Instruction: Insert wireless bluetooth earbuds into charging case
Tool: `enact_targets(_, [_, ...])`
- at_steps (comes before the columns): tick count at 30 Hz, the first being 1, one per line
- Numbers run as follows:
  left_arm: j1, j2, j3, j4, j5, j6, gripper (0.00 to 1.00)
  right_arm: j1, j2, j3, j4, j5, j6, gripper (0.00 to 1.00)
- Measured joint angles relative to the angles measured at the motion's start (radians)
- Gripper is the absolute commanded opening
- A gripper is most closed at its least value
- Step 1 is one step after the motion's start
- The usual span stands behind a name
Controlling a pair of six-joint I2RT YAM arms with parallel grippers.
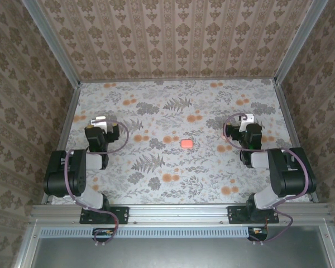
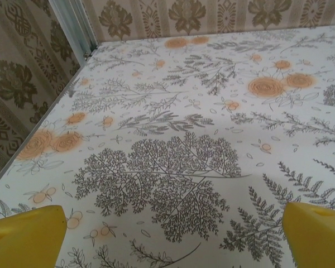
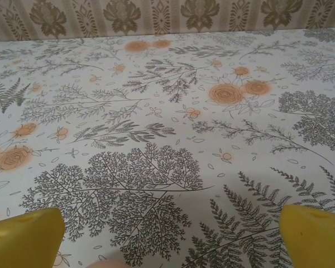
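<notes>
The charging case (image 1: 186,143) is a small pink thing with round corners. It lies flat on the table (image 1: 156,103), which has a print of gray leaves and orange flowers. The case sits alone, and nothing touches it. It is too small to tell if its lid is up or down.

The left gripper (image 1: 99,121) is well to the left of the case and a little closer to the back wall (image 1: 173,39) than the case is. In the left wrist view its two yellow fingers (image 2: 25,237) sit at the bottom corners, far apart from each other. Between them there is just the leafy print, so the gripper is wide open and has nothing in it. A metal rail (image 2: 72,25) and the patterned side wall (image 2: 19,78) show on the far left of that view.

The right gripper (image 1: 246,119) is well to the right of the case, and it too is a bit closer to the back wall. So the case lies between the two grippers, apart from both. In the right wrist view the yellow fingers (image 3: 315,237) are spread just as wide. They hold nothing, with leaf print and the edge of something pink in the gap.
</notes>
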Motion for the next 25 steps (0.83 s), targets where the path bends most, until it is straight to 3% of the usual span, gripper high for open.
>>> enact_targets(25, [-0.004,0.0,0.0,-0.014,0.002,0.0,1.0,0.0,0.0,0.0,0.0,-0.011,0.0,1.0])
